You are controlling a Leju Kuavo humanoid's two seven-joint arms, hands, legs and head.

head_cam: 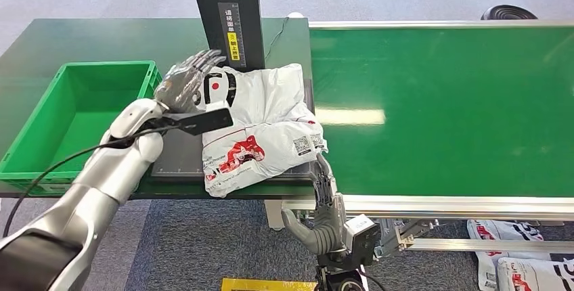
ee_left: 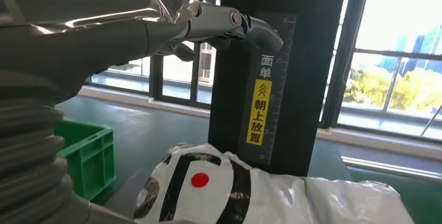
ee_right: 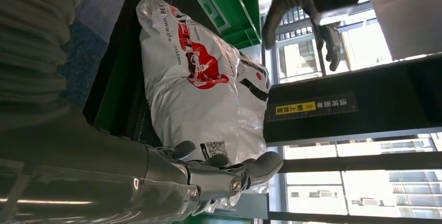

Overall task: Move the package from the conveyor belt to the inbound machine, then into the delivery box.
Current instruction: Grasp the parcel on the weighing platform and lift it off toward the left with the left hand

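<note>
white package (head_cam: 264,125) lies on the inbound machine's dark pad (head_cam: 177,158); left hand (head_cam: 186,84) hovers above it, fingers spread, empty; right hand (head_cam: 323,220) below the table edge, loosely spread, empty

Silver arms; black cable; grey-fingered left robot hand (head_cam: 184,82).

Package (head_cam: 260,125) on dark platform (head_cam: 177,155); left hand (head_cam: 188,81) spread above it.

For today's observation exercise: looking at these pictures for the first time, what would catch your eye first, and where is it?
The crumpled white package with red and black print stands out, lying on the dark scanning pad beneath the black post, between the green crate and the green conveyor belt. The left robot hand hovers open over its far left corner, while the right robot hand sits low at the table's near edge.
</note>
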